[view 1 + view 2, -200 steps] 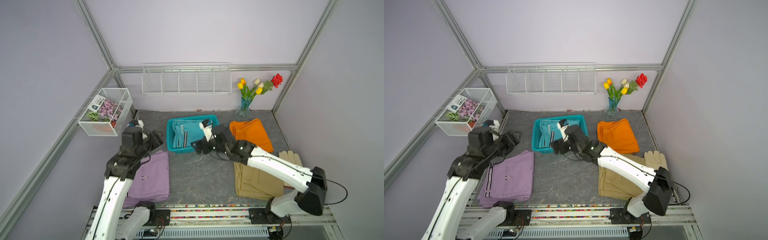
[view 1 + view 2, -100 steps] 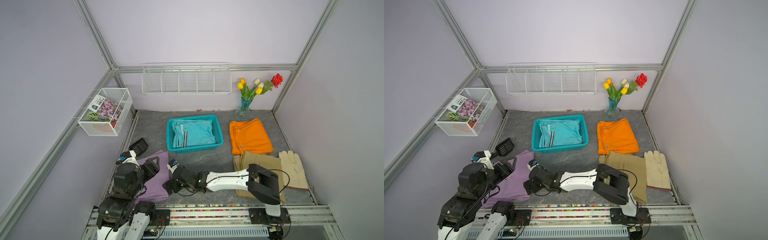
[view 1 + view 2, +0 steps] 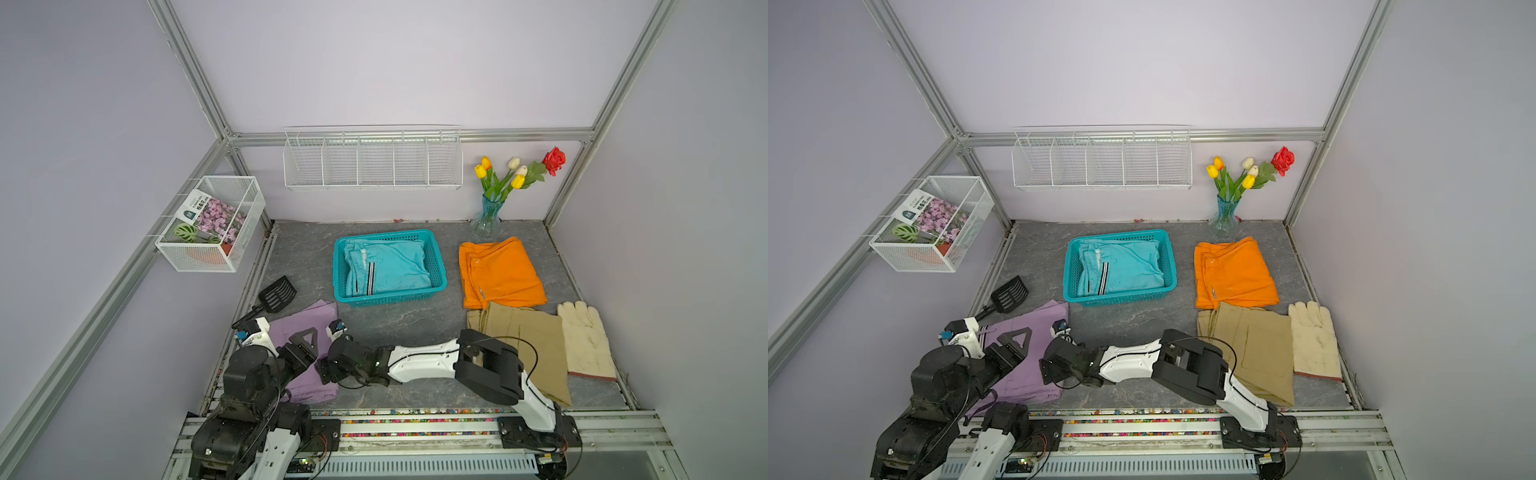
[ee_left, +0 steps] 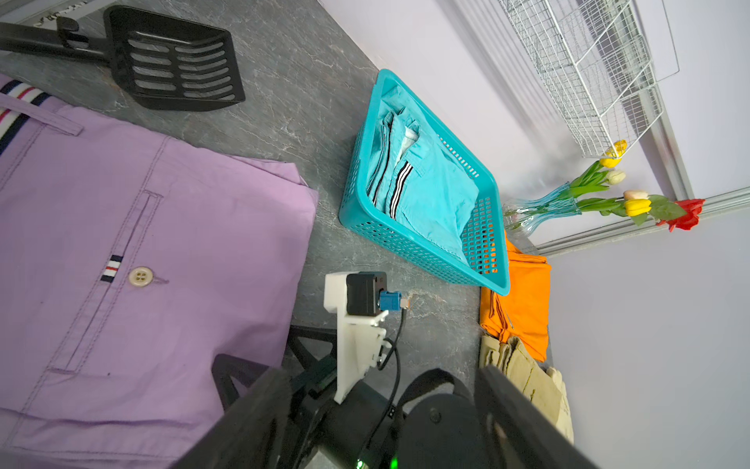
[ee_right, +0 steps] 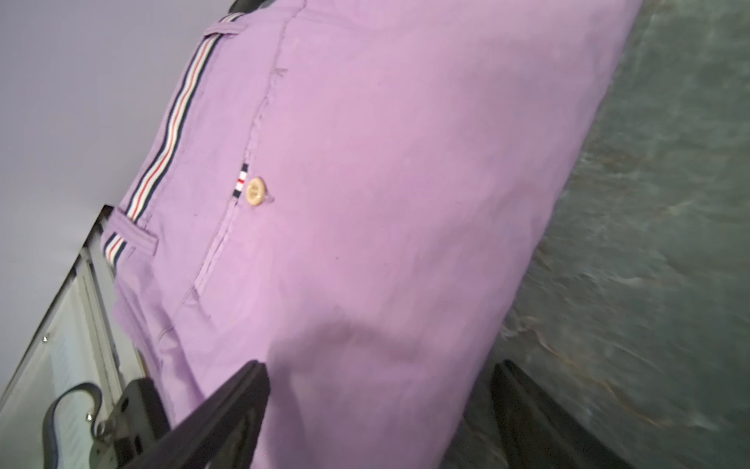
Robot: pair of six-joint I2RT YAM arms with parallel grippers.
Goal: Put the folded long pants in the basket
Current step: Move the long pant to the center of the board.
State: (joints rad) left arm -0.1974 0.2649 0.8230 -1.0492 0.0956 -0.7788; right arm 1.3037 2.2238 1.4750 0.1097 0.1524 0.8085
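While hanging low over the purple pants (image 3: 309, 313) at 8 o'clock on the table (image 3: 399, 328), grips nothing with either arm. Spreads the right fingers (image 5: 227, 410) wide, one above cloth and one above bare table, astride the pair's 3 o'clock edge; seems lined up to pinch that edge. Spreads the left fingers (image 4: 523, 430) wide as well, reaching in from 7 o'clock over the same pair, probably to share the lift and stop the fold from sagging open.

Has the teal pants (image 3: 395, 266) lying flat inside the basket (image 3: 390, 297) at 12 o'clock, covering most of its floor. Has the orange pants (image 3: 498, 270) at 2 o'clock and the tan pants (image 3: 532, 345) at 4 o'clock waiting on the table, touching each other. Leaves aside the cream glove (image 3: 586, 336) just beside the tan pair and the black scoop (image 3: 276, 295) at 10 o'clock.

Hides the near half of the purple pair under both arms in both top views, and the tan pair's 9 o'clock side under the right arm. Blurs both sets of fingers at the wrist views' borders. Cannot tell whether the right fingers touch the cloth yet.
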